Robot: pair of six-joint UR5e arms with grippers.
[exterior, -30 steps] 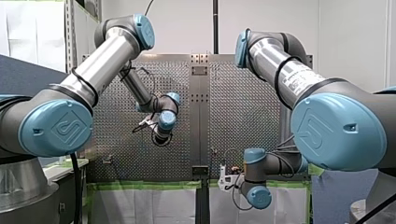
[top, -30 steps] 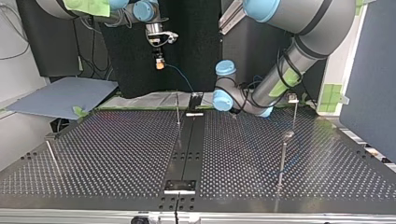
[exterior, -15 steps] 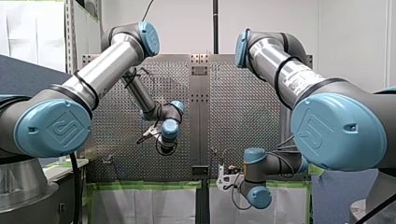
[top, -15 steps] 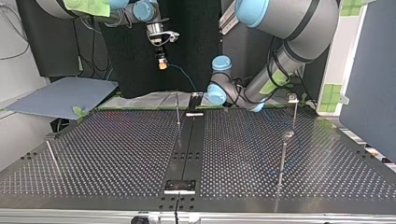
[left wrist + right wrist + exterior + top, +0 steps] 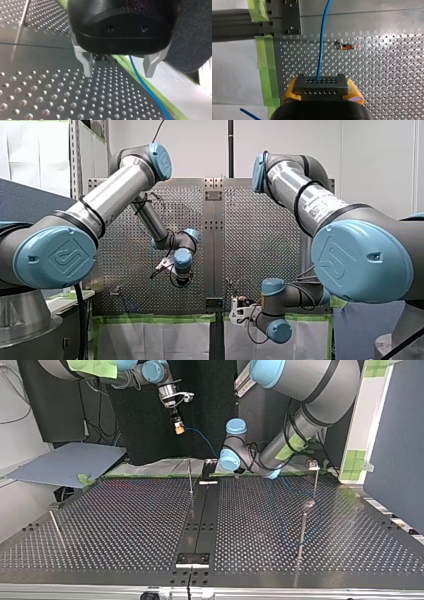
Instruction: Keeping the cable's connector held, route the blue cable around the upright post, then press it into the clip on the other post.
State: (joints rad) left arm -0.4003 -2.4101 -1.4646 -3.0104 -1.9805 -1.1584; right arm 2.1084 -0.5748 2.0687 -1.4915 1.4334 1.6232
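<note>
Compared with a second ago, my right tool (image 5: 178,429) has slid a bit closer to the upright post (image 5: 190,477) in the top view and leans a touch more. My left arm's wrist (image 5: 227,457) has edged slightly toward that post too, and in the front view it sits about as low as it did.

Pose now: the right arm comes in high, behind the post, with its tool pointing down well above the surface (image 5: 125,525). Its yellow pads (image 5: 290,91) are clamped on the dark connector (image 5: 321,83), one on each side. The blue cable (image 5: 321,45) leaves the connector's face and runs straight ahead over the perforated plate. In the top view it droops from the tool, behind the post, toward the left arm's wrist.

The left arm is folded low, just beyond the post at the surface's far edge. The left tool (image 5: 118,74) is wide, its metal fingers (image 5: 87,63) spread and holding nothing, over the perforated surface. The cable runs under it, close by one finger.

The post with the clip (image 5: 314,477) stands well apart from the upright post, on the left arm's side.
</note>
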